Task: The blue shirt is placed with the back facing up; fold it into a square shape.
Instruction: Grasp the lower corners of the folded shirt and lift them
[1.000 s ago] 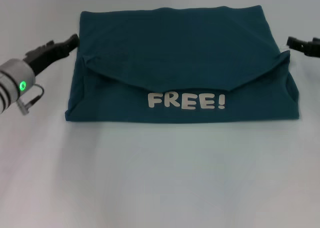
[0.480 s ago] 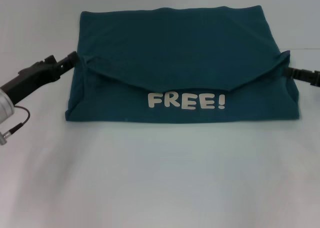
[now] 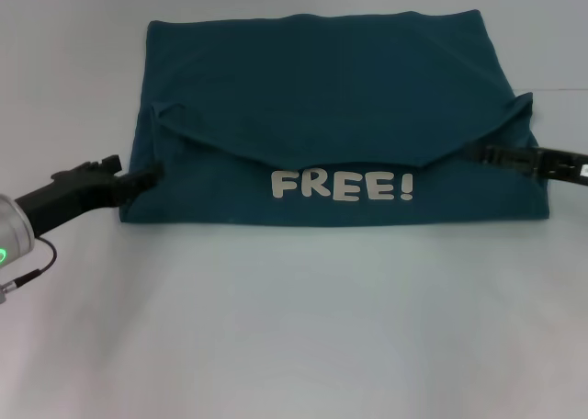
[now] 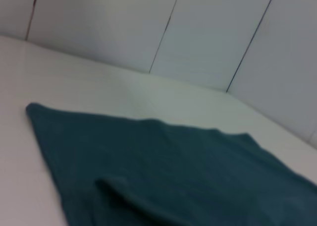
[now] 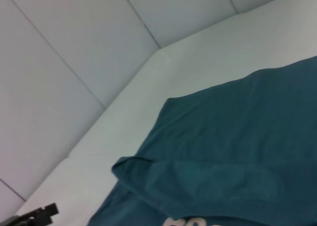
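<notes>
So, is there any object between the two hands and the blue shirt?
Nothing visible is in the way. The left hand is already at the left edge of the blue shirt, near its front corner. The right hand lies over the shirt's right side. Only the bare white table surrounds the shirt.
</notes>
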You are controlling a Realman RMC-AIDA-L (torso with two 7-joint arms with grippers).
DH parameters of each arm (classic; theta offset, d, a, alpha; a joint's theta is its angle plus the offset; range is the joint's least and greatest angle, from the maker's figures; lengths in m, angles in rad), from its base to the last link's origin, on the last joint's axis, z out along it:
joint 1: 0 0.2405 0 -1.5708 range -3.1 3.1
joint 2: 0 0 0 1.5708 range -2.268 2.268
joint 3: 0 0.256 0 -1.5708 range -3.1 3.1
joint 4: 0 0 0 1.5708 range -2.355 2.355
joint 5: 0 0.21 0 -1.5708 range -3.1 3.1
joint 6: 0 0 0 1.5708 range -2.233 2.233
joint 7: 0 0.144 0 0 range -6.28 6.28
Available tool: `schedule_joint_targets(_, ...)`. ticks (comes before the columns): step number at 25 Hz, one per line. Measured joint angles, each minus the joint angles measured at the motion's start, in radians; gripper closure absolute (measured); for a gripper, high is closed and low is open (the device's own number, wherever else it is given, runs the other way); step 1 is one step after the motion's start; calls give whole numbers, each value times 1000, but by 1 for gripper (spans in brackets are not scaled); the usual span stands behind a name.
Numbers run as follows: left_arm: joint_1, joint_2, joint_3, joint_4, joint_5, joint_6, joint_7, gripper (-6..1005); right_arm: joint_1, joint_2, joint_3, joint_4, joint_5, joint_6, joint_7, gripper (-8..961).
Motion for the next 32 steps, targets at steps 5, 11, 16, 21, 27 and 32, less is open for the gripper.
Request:
schedule_joint_targets(5, 11, 0, -5, 16, 35, -4, 4, 168, 12, 24, -1, -5, 3, 9, 1, 115)
schedule_joint_targets(11, 20, -1, -5, 29, 49, 13, -1, 170, 14, 34, -2, 3, 4, 32, -7, 118)
schedule_joint_targets(16, 23, -2, -5, 30, 47, 42, -1, 172, 15, 45, -8, 2, 2, 53, -36, 119)
schedule_joint_targets(21, 23, -2, -9, 34, 39, 97, -4, 172, 23, 69, -17, 0, 5, 72, -102, 119)
schedule_joint_targets(27, 18, -2, -8, 35, 38, 104, -13, 172, 30, 87, -17, 4, 7, 69, -159, 120)
schedule_joint_targets(32, 19, -2, -9, 36, 38, 115, -14, 172, 28, 90, -17, 1, 7, 40, -161, 120)
